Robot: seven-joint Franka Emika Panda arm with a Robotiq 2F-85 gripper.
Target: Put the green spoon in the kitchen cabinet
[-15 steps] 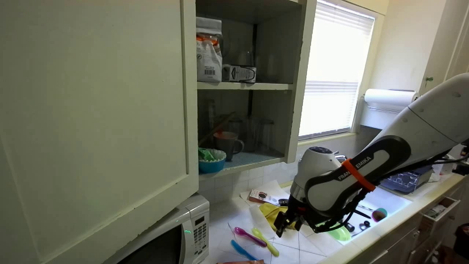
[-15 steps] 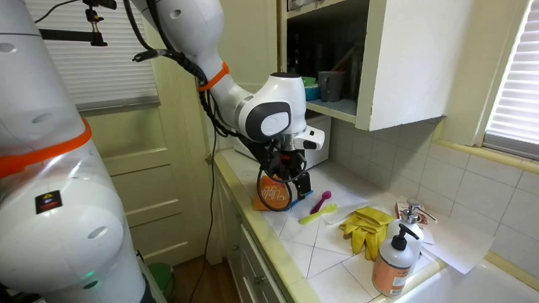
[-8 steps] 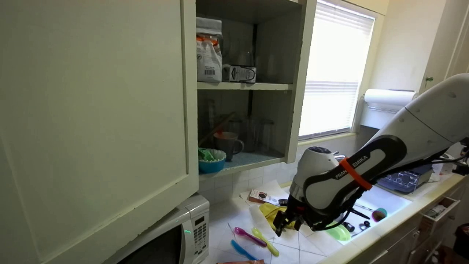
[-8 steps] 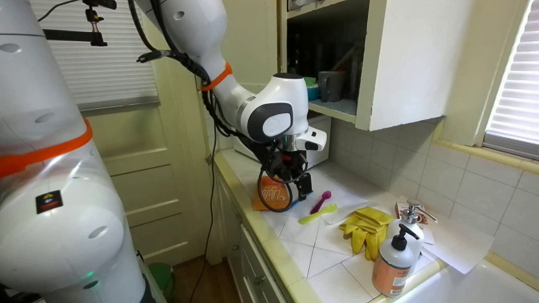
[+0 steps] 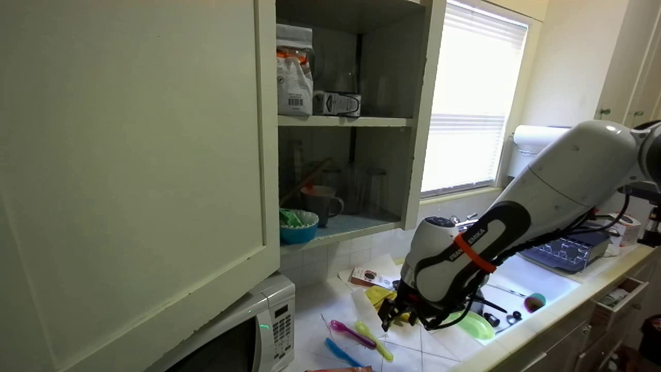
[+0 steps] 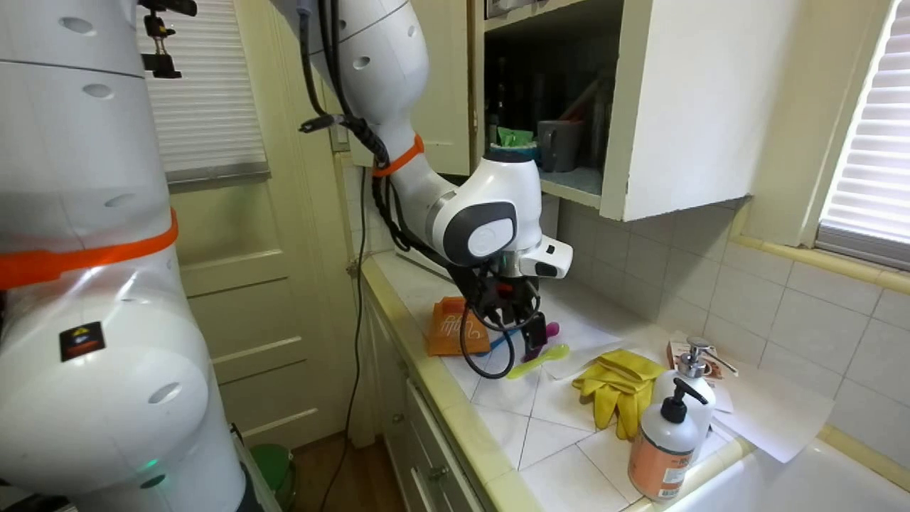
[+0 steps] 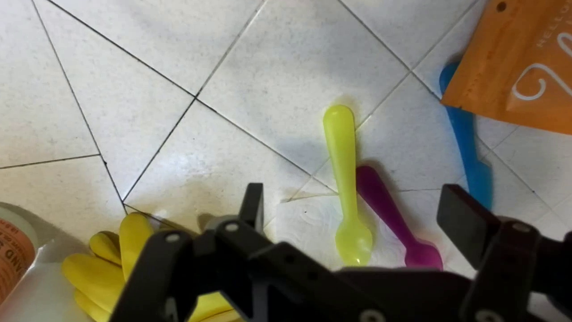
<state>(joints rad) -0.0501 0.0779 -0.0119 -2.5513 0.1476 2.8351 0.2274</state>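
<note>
The green spoon, yellow-green, lies flat on the tiled counter. It shows in the wrist view (image 7: pixel 342 156) and in both exterior views (image 5: pixel 374 341) (image 6: pixel 538 361). Its bowl end rests on white paper. My gripper (image 7: pixel 359 214) is open and empty, above the counter. In the wrist view, the bowls of the green spoon and a purple spoon (image 7: pixel 389 205) show between the spread fingers, partly cut off by the gripper body. The gripper also shows in an exterior view (image 5: pixel 398 318). The kitchen cabinet (image 5: pixel 423 129) stands open above the counter, its large door (image 5: pixel 155 155) swung out.
The purple spoon's handle end lies against or very near the green one. A blue utensil (image 7: pixel 464 134) lies partly under an orange bag (image 7: pixel 505 76). Yellow gloves (image 6: pixel 618 384), soap bottles (image 6: pixel 665 448), a sink and a microwave (image 5: pixel 276 320) are around. A blue bowl (image 5: pixel 299 232) and mug (image 5: pixel 323 204) occupy the lower shelf.
The arm and gripper have shifted, rightward and slightly lower in an exterior view, and now stand closer over the spoons. The spoons and cabinet have not moved.
</note>
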